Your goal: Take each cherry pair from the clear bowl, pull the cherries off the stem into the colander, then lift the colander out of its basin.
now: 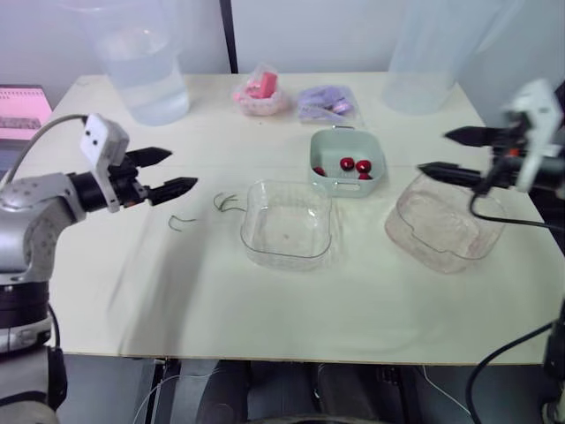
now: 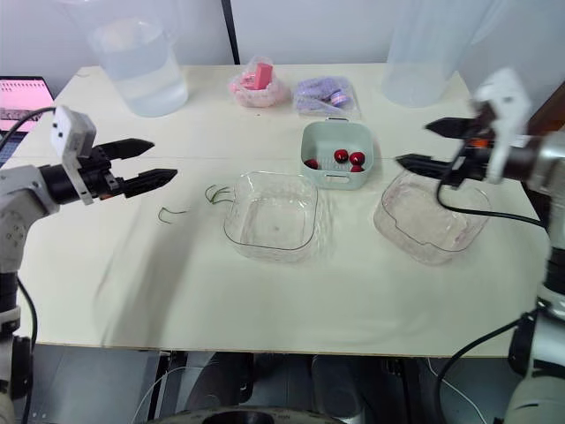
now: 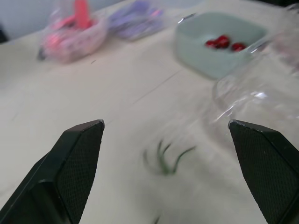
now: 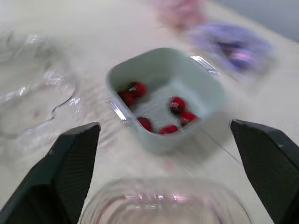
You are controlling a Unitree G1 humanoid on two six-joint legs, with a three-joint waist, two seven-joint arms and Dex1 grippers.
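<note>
Colander (image 1: 346, 187): mint-green, sits at centre-right of the table (image 1: 265, 309), just behind the clear bowl (image 1: 284, 261); a seam between insert and basin cannot be made out, so whether it is in its basin or out of it can't be told. Several red cherries (image 1: 347, 164) lie inside. The clear bowl looks empty, and loose green stems (image 1: 225, 202) lie on the table just to its left, so the de-stemming appears done; whether the lift-out is done too can't be told. Judged handling: thin rigid plastic, light, with a small rolling load; the smooth walls are probably slippery, so the small tabs (image 4: 202, 64) at opposite corners of the rim look like the better hold, kept level. Left gripper (image 1: 181, 170) hovers over the left of the table near the stems, fingers spread wide, holding nothing. Right gripper (image 1: 433, 151) hangs above a second, pink-tinted clear bowl (image 1: 415, 238) to the right of the colander, likewise wide open and empty. Room: bare table on the colander's left side; the two clear bowls crowd it on the near side and the right. Pink packet (image 1: 260, 93) and purple packet (image 1: 325, 102) lie behind it, a water jug (image 1: 146, 71) far back left. Straight up is unobstructed.
</note>
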